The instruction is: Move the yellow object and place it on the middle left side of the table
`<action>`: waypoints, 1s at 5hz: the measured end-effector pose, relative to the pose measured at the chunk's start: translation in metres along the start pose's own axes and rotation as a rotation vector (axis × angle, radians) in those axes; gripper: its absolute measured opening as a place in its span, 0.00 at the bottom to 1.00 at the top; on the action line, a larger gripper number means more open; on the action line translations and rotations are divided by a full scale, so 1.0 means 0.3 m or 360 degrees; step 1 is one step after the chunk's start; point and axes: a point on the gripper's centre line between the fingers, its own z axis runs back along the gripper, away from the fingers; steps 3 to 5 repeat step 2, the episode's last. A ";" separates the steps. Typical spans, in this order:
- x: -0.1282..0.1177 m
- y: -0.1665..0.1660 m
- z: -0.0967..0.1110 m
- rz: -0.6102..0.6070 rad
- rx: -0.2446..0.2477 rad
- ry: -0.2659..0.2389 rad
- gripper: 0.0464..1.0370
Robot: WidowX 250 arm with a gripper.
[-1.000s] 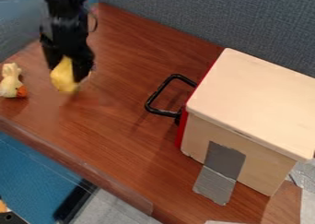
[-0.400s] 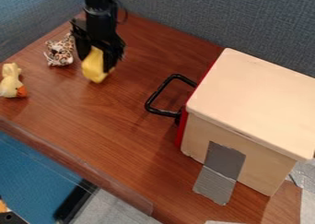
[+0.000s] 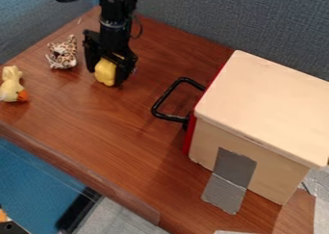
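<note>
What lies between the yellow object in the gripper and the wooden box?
The camera view shows a stretch of brown tabletop, then the black handle of the wooden box.

A broad stretch of bare wood on the table point(image 3: 128, 132) leaves room to pass between the gripper point(image 3: 107, 75) and the near edge. To the view's right the wooden box point(image 3: 270, 103) blocks the way — its black handle point(image 3: 168, 117) juts toward the gripper and narrows the gap. To the view's left the spotted toy point(image 3: 63, 55) stands near the gripper, a strip of wood between them; the duck toy point(image 3: 11, 86) obstructs the left edge. A grey partition point(image 3: 212, 16) walls the back.
</note>
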 end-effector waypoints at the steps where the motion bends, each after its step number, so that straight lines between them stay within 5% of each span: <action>1: 0.008 0.012 0.057 0.0036 -0.0060 -0.0016 0.97; 2: 0.026 0.059 0.169 0.0099 -0.0151 -0.0120 0.97; 5: 0.026 0.059 0.169 0.0099 -0.0151 -0.0120 0.97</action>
